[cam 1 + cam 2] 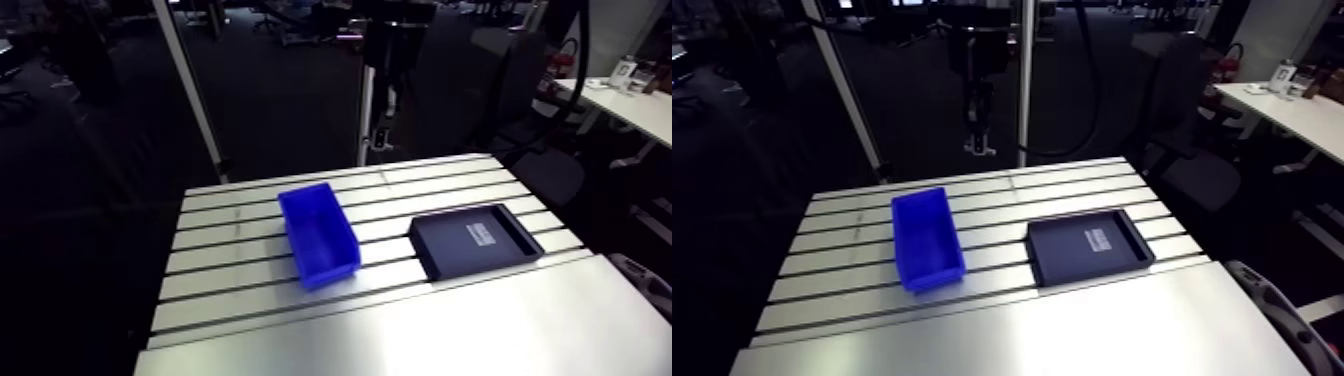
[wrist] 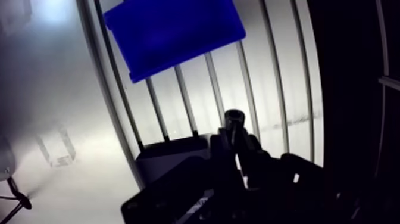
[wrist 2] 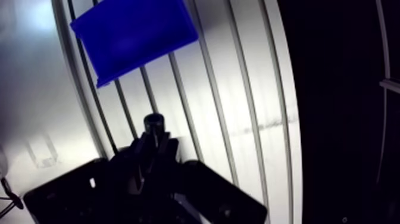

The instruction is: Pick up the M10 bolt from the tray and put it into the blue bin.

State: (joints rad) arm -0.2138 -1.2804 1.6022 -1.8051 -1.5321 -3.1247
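M10 bolt (image 2: 233, 116), one only, is pinched between the two fingers of the pincer (image 2: 233, 142), its dark socket head showing past the fingertips, and is held above the slotted counter (image 1: 1022, 320). One blue bin (image 1: 934, 272) is seen ahead of the pincer, apart from the bolt. One black tray (image 1: 1092, 274) is set near the bin on the counter.

We are looking down from the arm's upper link, high and well back, taking in the whole bench (image 1: 400, 330) — while from the wrist we are peering steeply down past the tool (image 2: 234, 130), close in. Both views are sharing the blue bin (image 1: 318, 235).
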